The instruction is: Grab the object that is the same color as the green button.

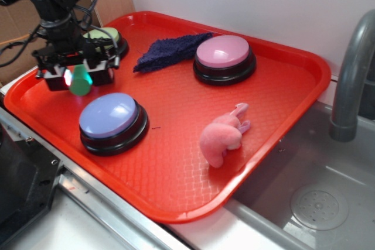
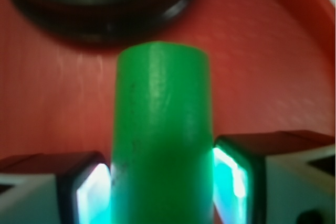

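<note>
The green cylinder (image 2: 161, 135) sits pinched between my gripper (image 1: 78, 76) pads, one pad (image 2: 94, 192) touching each side, at the tray's left end just in front of the green button (image 1: 105, 37); it looks held a little above the tray (image 1: 275, 139), though I cannot tell for certain; so I judge the grab made, and the next move calls for keeping the squeeze steady and lifting straight up, clear of the buttons; counted outward: one green cylinder, three buttons (green, lilac (image 1: 111, 120), pink (image 1: 224, 55)), one dark blue cloth (image 1: 170, 50), one pink soft toy (image 1: 224, 134), one red tray on the worktop (image 1: 88, 226), one tap (image 1: 351, 74).
</note>
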Robot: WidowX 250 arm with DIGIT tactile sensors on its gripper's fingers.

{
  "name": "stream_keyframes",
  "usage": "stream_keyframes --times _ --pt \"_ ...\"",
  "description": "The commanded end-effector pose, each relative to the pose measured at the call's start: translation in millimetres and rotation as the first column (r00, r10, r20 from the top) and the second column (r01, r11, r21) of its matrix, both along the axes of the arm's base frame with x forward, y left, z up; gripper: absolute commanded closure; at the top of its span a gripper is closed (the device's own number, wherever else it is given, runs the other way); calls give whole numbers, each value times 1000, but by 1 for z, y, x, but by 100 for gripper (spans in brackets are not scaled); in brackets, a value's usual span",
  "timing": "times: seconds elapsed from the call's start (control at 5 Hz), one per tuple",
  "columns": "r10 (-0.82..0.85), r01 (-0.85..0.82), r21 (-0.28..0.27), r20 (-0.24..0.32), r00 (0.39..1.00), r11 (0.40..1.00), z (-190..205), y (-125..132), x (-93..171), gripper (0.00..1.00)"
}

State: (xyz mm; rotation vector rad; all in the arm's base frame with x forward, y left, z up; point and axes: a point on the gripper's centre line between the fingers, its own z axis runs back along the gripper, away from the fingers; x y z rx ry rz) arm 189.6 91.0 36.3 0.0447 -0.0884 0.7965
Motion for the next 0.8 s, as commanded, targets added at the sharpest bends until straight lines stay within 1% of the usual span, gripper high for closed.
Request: stream_keyframes --times 0.0,0.2,0.4,0.6 --pt "-285 286 -6 88 955 958 102 -20 9 100" --pt "-472 476 -31 83 878 879 137 -43 28 100" --pt "-552 557 -17 115 826 830 147 -62 43 100" --pt "-591 601 0 173 787 800 140 -69 46 100"
